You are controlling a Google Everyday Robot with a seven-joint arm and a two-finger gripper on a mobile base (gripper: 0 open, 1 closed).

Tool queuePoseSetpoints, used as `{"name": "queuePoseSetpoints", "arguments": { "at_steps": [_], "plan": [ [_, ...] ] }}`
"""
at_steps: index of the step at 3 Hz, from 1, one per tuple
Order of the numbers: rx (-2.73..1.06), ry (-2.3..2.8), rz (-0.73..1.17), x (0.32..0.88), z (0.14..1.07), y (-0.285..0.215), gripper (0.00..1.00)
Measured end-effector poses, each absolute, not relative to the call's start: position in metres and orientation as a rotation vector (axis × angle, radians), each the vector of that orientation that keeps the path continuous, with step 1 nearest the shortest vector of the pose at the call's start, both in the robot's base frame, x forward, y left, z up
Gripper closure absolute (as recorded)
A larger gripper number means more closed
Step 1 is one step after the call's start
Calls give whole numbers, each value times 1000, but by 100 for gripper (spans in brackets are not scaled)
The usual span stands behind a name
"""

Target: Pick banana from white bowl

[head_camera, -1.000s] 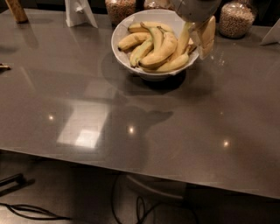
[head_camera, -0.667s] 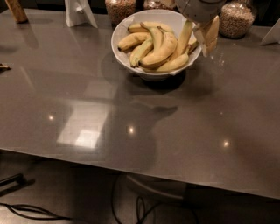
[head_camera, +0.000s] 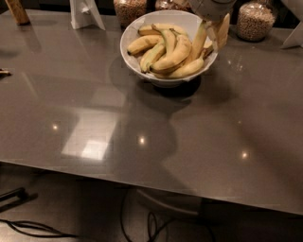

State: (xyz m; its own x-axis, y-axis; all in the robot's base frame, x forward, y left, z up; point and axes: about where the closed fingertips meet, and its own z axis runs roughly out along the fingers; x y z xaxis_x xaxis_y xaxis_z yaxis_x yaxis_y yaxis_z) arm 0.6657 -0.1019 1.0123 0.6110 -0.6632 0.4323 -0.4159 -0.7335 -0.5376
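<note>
The white bowl [head_camera: 135, 33] stands at the back middle of the grey table and holds several bananas. The banana [head_camera: 173, 54], thick, yellow and strongly curved, lies across the middle of the pile. A slimmer greenish banana [head_camera: 152, 55] lies to its left. My gripper [head_camera: 211, 37] reaches down from the top edge over the bowl's right rim. It is open and empty. Both tan fingers hang by the bowl's right rim.
Glass jars of grain [head_camera: 256, 21] [head_camera: 129, 9] stand behind the bowl. A white stand [head_camera: 84, 13] and a brown object [head_camera: 18, 11] are at the back left. The table's front edge [head_camera: 142, 182] runs across below, with cables on the floor.
My gripper has shifted only slightly over the bowl's right rim. The bananas and the bowl have not moved.
</note>
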Motion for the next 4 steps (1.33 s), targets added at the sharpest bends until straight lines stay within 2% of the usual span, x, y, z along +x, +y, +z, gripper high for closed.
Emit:
{"name": "queuePoseSetpoints", "arguments": {
  "at_steps": [1, 2, 3, 4],
  "plan": [
    [-2501, 838, -848, 678, 997, -96, 18],
    [-2534, 823, -821, 686, 986, -92, 24],
    [-2580, 828, -773, 690, 968, -91, 35],
    [-2607, 831, -744, 693, 958, -91, 36]
  ]
}}
